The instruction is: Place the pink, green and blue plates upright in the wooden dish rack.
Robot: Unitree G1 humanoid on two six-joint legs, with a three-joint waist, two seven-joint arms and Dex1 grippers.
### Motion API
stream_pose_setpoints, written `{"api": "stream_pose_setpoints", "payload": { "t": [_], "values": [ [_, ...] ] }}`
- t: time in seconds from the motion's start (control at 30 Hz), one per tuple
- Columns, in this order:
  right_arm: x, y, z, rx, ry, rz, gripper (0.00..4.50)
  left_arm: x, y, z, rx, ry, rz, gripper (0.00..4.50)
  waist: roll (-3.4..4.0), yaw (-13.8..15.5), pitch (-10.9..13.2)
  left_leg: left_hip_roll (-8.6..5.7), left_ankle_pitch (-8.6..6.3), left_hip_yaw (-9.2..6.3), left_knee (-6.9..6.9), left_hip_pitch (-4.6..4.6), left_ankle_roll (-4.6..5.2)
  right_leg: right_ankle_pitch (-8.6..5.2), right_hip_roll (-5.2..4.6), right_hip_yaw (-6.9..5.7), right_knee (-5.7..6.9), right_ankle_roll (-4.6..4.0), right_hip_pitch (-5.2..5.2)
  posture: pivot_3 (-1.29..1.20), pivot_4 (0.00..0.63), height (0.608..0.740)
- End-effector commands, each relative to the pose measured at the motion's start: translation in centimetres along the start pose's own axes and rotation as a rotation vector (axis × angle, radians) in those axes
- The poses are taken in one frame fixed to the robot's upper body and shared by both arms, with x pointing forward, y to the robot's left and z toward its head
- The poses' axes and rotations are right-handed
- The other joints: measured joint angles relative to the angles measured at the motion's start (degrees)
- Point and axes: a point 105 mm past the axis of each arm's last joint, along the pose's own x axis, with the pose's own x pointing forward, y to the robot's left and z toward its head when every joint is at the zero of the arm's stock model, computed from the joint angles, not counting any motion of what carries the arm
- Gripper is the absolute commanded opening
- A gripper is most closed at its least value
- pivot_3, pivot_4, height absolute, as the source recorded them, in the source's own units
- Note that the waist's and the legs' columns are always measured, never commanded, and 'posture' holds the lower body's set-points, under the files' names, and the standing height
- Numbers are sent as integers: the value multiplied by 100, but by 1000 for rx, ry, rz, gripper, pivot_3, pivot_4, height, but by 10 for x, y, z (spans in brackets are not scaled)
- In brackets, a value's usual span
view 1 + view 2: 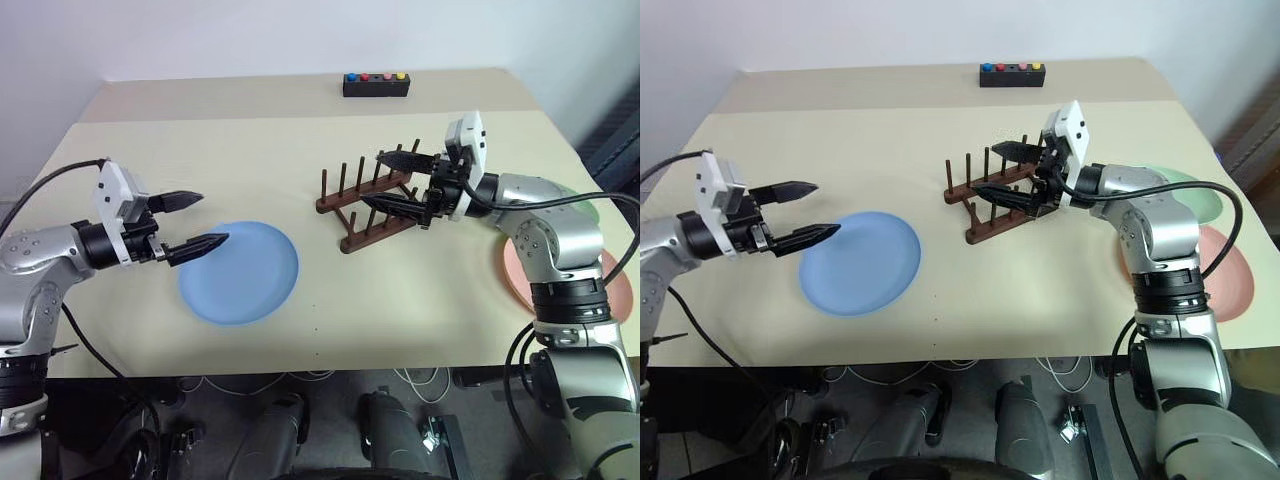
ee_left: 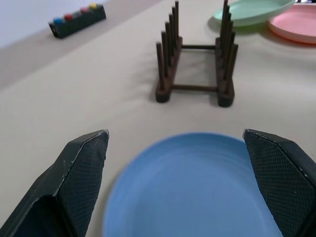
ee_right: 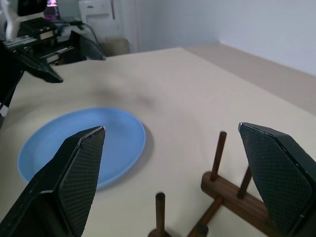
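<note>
Nearest the robot on the beige counter (image 1: 330, 300), the blue plate (image 1: 240, 272) lies flat, a little left of centre. The left gripper (image 1: 204, 221) hovers over that plate's left edge, its jaws wide apart and holding nothing. In the left wrist view the two black fingers (image 2: 79, 180) frame the blue plate with bare counter between them.

Further back, near the middle of the counter, the wooden dish rack (image 1: 366, 205) stands with its two rows of pegs upright and no plate in it. The right gripper (image 1: 400, 180) hangs just above the rack's right end, jaws spread and empty; in its wrist view a few pegs show between the fingers, with the blue plate beyond.

Off to the right, well apart from the rack, the pink plate (image 1: 1230, 275) lies flat near the counter's right edge, and the green plate (image 1: 1190, 195) lies just behind it, their rims overlapping. At the far edge sits a small black box (image 1: 376, 85) with coloured buttons.
</note>
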Motion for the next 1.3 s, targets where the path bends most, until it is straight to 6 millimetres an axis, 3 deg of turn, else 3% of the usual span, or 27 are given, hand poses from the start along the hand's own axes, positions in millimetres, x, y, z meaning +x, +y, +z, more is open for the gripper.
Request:
{"api": "stream_pose_setpoints", "payload": {
  "t": [0.03,0.13,0.6,0.9,1.13,1.3],
  "values": [
    [-1,2,16,-35,-70,-9,4424,-7,8,14,46,-5,19,4500,0,0,0,0,0,1,0,0,0,0,0,0,0,0,0,0,150,740],
    [1,5,18,-32,-78,-6,4424,-11,11,13,48,9,23,4500,-1,-16,1,7,-1,5,-2,0,-1,1,13,4,0,-1,-4,0,150,740],
    [-5,2,17,-74,-114,-24,4424,10,1,18,42,-33,-11,4500,0,-6,0,22,-2,21,-3,1,-2,5,27,15,-1,-5,-8,0,150,740],
    [1,0,16,-78,-134,-24,4424,63,-22,16,104,-24,-125,4500,-3,5,1,23,-2,25,2,2,-2,14,29,17,-2,-2,-7,0,150,740],
    [-11,-3,17,-88,-125,-73,4424,120,-45,-9,146,84,-227,4500,-1,6,0,24,-2,31,2,3,-2,17,32,18,-4,1,-6,0,150,740],
    [-20,-4,12,-81,-98,-110,4424,148,-56,-20,154,118,-284,4500,-3,-14,0,24,-2,34,5,3,-2,22,32,20,-4,4,-7,0,150,740]
  ]
}}
